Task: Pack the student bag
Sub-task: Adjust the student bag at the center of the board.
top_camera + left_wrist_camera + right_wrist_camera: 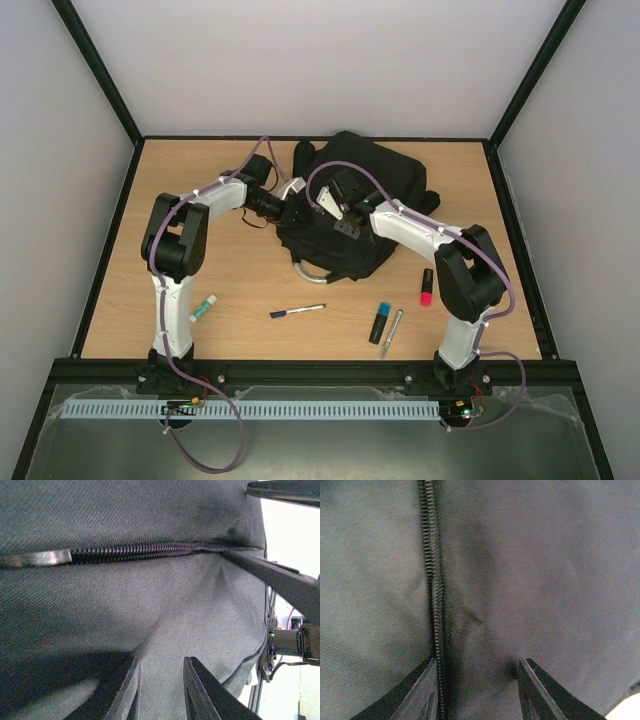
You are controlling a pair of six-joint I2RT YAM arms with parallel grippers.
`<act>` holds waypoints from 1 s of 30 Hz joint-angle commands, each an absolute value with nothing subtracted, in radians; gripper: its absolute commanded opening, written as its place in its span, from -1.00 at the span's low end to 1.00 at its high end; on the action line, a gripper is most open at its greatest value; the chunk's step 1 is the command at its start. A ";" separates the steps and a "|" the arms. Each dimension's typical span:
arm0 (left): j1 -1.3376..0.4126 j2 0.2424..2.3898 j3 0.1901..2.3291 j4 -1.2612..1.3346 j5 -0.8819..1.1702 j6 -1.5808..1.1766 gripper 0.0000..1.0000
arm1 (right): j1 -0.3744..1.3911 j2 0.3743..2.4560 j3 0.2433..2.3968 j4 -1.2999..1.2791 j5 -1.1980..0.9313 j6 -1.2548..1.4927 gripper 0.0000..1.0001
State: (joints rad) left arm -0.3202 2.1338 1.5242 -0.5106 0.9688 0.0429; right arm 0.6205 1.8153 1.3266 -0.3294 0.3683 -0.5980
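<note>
The big black soft cloth backpack [375, 190] lies in the middle of the wooden bench [180, 170], toward the 12 o'clock side. Its grey-white loop handle [300, 270] sticks out at 7 o'clock.

My left claw [298, 213] comes at the bag from 9 o'clock and presses on the cloth. Up close, this left claw [161, 662] has its two fingers a little apart, with a fold of cloth between them. I cannot tell if it is pinching the cloth. A shut zip [140, 551] runs across above it, with a shiny metal tab [37, 558] at 9 o'clock.

My right claw [342, 215] rests on the bag from 3 o'clock. Up close, this right claw [479, 662] is about half open and holds nothing. A zip [432, 580] runs up past its left finger.

At 6 o'clock from the bag lie a blue pen [297, 311], a blue marker [380, 322] and a silver pen [391, 332]. A pink marker [426, 287] lies at 4 o'clock, and a green and white stick [203, 308] at 8 o'clock.
</note>
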 commanded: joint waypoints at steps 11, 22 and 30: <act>-0.319 2.150 1.536 -0.526 0.924 0.045 -0.47 | 0.583 1.809 1.485 -0.363 0.453 -0.624 -0.74; -0.318 2.101 1.624 -0.601 0.880 0.134 -0.38 | 0.582 1.807 1.496 -0.567 0.117 -0.504 -0.97; -0.280 2.046 1.827 -0.799 0.702 0.313 -0.07 | 0.579 1.789 1.472 -0.566 0.019 -0.396 -0.56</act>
